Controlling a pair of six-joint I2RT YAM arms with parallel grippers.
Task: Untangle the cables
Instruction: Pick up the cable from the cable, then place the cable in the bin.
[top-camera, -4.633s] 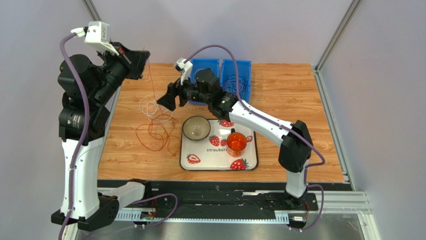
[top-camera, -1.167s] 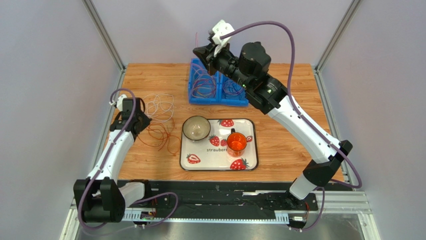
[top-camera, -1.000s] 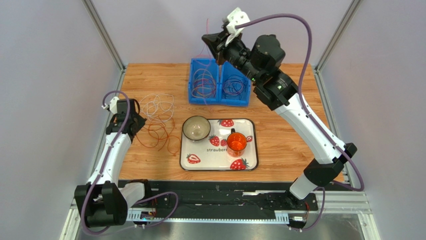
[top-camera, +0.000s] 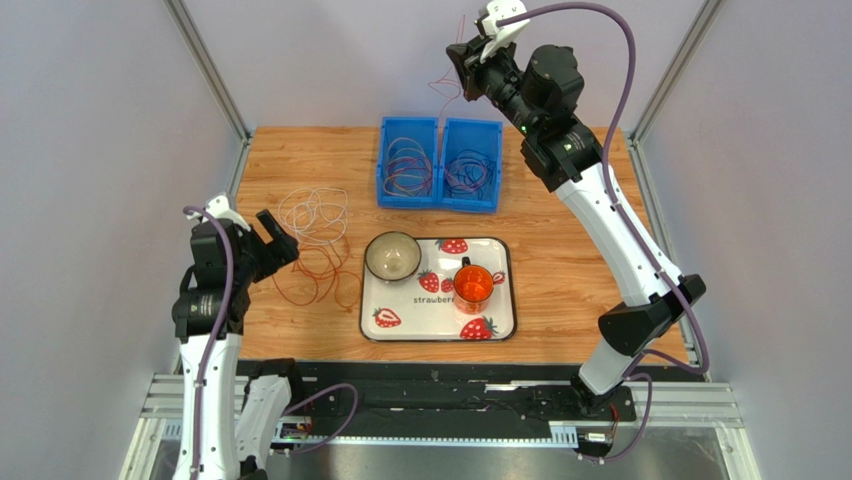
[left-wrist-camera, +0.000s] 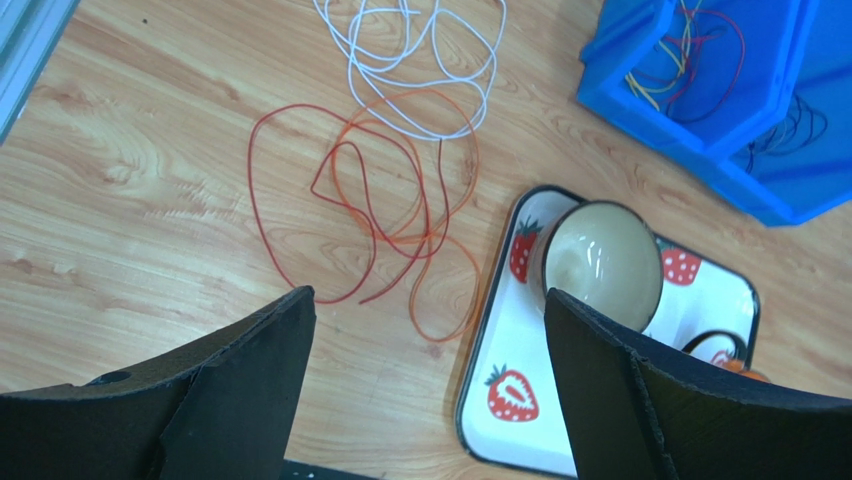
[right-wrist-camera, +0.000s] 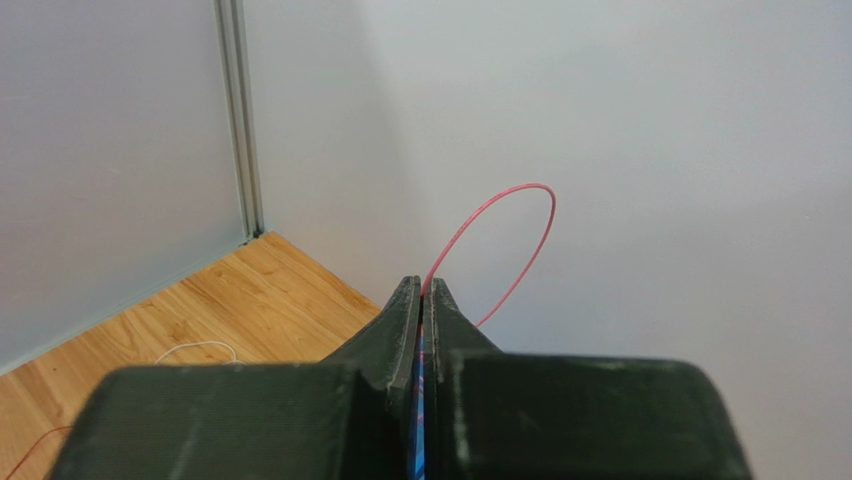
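Observation:
White cable loops (top-camera: 315, 212) lie on the wooden table, with a red and orange tangle (top-camera: 318, 275) just in front of them. My left gripper (top-camera: 272, 242) hovers open at their left edge, holding nothing. In the left wrist view the tangle (left-wrist-camera: 425, 235) and the white loops (left-wrist-camera: 440, 136) lie ahead of the wide-apart fingers (left-wrist-camera: 255, 380). My right gripper (top-camera: 462, 62) is raised high above the blue bins (top-camera: 440, 165), which hold more coiled cables. It is shut on a thin pink-red cable (right-wrist-camera: 520, 188) that arches out past its fingertips.
A strawberry-print tray (top-camera: 400, 315) sits at centre front with a pale bowl (top-camera: 392, 256) and an orange cup (top-camera: 473, 287) on it. Grey walls and metal posts close off the left, back and right sides.
My left gripper has opened and come down from high at the back left to hover beside the white loops. The right arm has lifted higher and further right, carrying the pink-red cable up above the bins.

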